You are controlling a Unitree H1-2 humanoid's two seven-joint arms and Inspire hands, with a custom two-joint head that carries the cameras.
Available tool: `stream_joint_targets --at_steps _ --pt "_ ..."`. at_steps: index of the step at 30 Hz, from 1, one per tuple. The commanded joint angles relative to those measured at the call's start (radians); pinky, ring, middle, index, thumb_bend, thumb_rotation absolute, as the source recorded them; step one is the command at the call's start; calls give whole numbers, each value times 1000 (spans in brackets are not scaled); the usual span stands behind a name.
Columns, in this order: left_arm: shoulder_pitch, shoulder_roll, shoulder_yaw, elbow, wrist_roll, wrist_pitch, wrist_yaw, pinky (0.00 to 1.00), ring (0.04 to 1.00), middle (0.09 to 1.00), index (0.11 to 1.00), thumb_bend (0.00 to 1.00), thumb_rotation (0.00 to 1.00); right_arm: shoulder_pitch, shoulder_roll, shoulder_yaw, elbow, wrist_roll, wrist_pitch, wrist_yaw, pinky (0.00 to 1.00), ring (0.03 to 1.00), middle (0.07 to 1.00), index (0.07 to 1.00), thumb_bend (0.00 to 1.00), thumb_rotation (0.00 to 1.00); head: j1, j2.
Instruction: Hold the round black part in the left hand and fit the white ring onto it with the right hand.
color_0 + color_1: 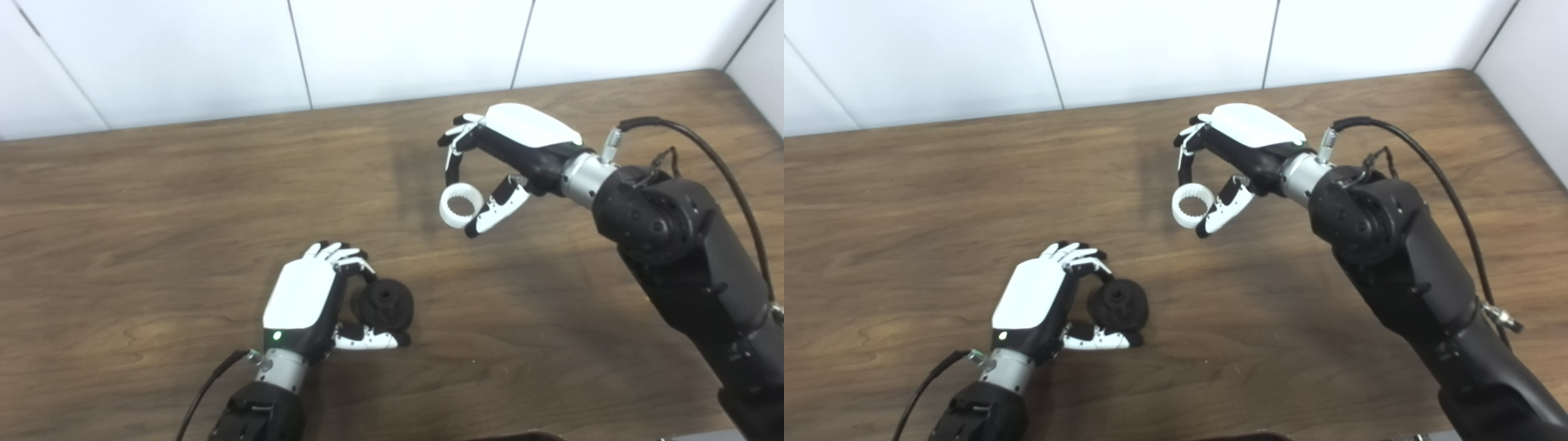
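My left hand (pixel 309 297) rests low on the wooden table (pixel 153 202), its fingers and thumb closed around the round black part (pixel 386 304), which has a small hole in its face turned to the right. My right hand (pixel 511 150) is raised above the table, further back and to the right, and pinches the white ring (pixel 460 206) between fingertips and thumb. The ring has a toothed inner edge and hangs clear of the black part, with a gap between them. Both also show in the right eye view: the ring (pixel 1192 206) and the black part (pixel 1118 304).
A white panelled wall (pixel 392 49) runs along the table's far edge and right corner. A black cable (pixel 723 165) loops over my right forearm. A dark object edge (pixel 520 436) shows at the bottom of the view.
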Motion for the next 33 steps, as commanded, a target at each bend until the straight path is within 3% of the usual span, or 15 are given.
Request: stream_joint_targets --at_steps 1,16,26,33 --pt "-5 -6 -18 23 17 9 -39 937 876 789 484 525 54 -22 15 5 -60 -8 -14 7 933 965 867 484 525 140 6 4" --pt "-29 -42 -36 13 41 54 -64 944 874 782 482 525 53 7 53 52 -96 4 -71 50 942 963 867 484 525 142 62 69" --pt "-39 -46 -37 7 48 69 -85 941 866 787 482 525 54 31 80 70 -89 8 -74 52 925 961 860 483 525 138 70 82" --pt "-41 -49 -35 4 48 73 -96 943 869 789 482 525 54 48 98 84 -62 0 -120 27 920 953 854 483 525 138 71 83"
